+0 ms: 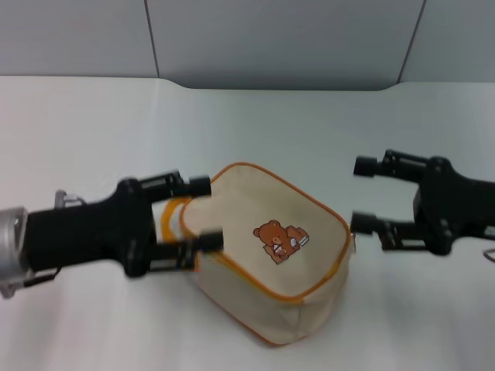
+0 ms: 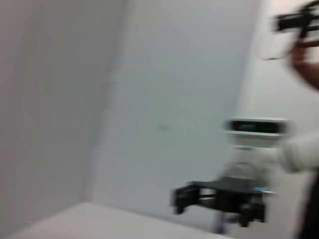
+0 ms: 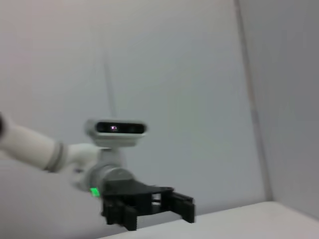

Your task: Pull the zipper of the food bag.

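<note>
The food bag (image 1: pixel 255 267) lies on the white table in the head view, cream with orange piping and a brown bear print (image 1: pixel 277 239) facing up. Its yellow-orange handle loop (image 1: pixel 175 219) shows at its left end. I cannot tell the zipper from the piping, and no pull tab is clear. My left gripper (image 1: pixel 203 214) is open, with one finger on each side of the bag's left end and the loop. My right gripper (image 1: pixel 362 195) is open and empty, just off the bag's right end. The bag shows in neither wrist view.
The white table (image 1: pixel 93 124) runs back to a grey wall (image 1: pixel 271 39). The left wrist view shows the wall and the right gripper (image 2: pixel 219 196) farther off. The right wrist view shows the left gripper (image 3: pixel 149 205) farther off.
</note>
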Tool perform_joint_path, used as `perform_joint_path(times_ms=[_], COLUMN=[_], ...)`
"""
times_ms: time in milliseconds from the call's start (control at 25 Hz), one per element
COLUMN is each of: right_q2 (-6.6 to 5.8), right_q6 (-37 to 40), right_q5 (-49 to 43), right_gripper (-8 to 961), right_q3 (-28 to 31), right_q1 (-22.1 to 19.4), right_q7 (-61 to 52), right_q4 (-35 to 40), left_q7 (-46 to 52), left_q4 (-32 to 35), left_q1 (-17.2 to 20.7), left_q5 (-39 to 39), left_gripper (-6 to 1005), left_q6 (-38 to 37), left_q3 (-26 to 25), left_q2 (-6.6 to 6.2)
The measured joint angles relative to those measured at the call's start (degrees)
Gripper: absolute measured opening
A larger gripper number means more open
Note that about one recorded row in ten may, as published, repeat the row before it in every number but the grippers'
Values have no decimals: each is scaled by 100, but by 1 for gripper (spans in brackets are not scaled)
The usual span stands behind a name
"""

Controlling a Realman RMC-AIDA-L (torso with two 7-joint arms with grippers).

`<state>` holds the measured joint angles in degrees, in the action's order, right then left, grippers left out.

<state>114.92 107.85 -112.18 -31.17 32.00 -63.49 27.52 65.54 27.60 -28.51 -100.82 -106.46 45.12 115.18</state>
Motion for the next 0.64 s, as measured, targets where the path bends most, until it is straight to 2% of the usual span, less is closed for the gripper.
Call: perform_joint_path(times_ms=[120,240,360,640], right_q2=[-47,-16,33,48], right_q6=[112,73,17,-4], right_q5=[-64,-91,-94,-99], right_gripper=[764,804,817,817], right_q3=[-230,-558,-681,-689], right_q1=[15,12,-15,-29], right_q7=[-81,-172,-184,-176], right_q4=[-74,-102,-106,-107], left_q7=[-1,-11,-16,-19], left_q4=[0,1,2,0], left_q1=[36,89,92,91], left_q5=[-120,-322,-446,-481], left_gripper=[707,809,808,808], left_q6=[-187,-134,-66,-50], left_q3=[50,56,58,58], left_q2=[-2,51,80,91])
